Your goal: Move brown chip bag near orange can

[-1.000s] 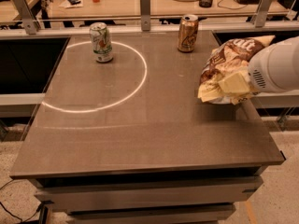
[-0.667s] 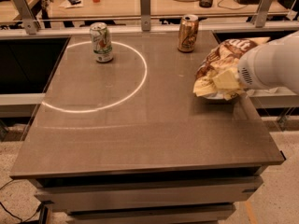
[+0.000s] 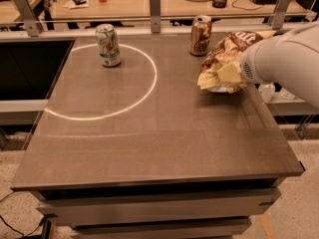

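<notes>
The brown chip bag (image 3: 223, 55) is crinkled, with a dark centre and pale yellow ends. It hangs in my gripper (image 3: 228, 75) over the right side of the table, slightly above the surface. The gripper is at the end of the white arm (image 3: 284, 61), which reaches in from the right, and it is shut on the bag's near lower end. The orange can (image 3: 200, 35) stands upright at the table's back edge, just left of the bag, with a small gap between them.
A white-and-green can (image 3: 107, 45) stands upright at the back left, on a ring of light (image 3: 149, 86) on the grey table (image 3: 149, 148). A rail with metal posts (image 3: 155, 4) runs behind the table. A desk with clutter lies beyond it.
The arm has carried the bag left and a little toward the back, closer to the orange can. The cans have not moved.
</notes>
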`<state>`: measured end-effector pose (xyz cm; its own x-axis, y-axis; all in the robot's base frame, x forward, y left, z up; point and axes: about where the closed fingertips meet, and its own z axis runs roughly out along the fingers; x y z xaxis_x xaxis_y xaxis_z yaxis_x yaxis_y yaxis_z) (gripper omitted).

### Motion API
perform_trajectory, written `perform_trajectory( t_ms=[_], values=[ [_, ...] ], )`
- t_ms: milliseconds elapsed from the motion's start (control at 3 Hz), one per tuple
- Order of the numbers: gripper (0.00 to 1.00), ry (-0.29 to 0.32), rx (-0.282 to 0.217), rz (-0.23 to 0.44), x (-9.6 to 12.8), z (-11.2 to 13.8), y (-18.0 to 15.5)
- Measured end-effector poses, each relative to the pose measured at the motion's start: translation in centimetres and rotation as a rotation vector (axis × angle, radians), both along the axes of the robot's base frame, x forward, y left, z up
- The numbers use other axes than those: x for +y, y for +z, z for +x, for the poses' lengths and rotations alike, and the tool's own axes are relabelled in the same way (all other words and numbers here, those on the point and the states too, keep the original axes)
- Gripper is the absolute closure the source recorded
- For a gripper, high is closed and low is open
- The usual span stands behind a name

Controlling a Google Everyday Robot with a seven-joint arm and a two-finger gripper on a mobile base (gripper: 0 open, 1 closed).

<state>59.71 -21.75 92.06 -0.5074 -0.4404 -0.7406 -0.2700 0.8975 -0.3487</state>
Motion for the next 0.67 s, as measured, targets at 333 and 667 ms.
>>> perform_trajectory(
  t_ms=[333, 667],
  values=[
    [1.0, 0.01, -0.021, 0.003, 1.0, 2.1, -0.2],
    [1.0, 0.011, 0.01, -0.012, 1.5, 3.5, -2.0]
  ],
)
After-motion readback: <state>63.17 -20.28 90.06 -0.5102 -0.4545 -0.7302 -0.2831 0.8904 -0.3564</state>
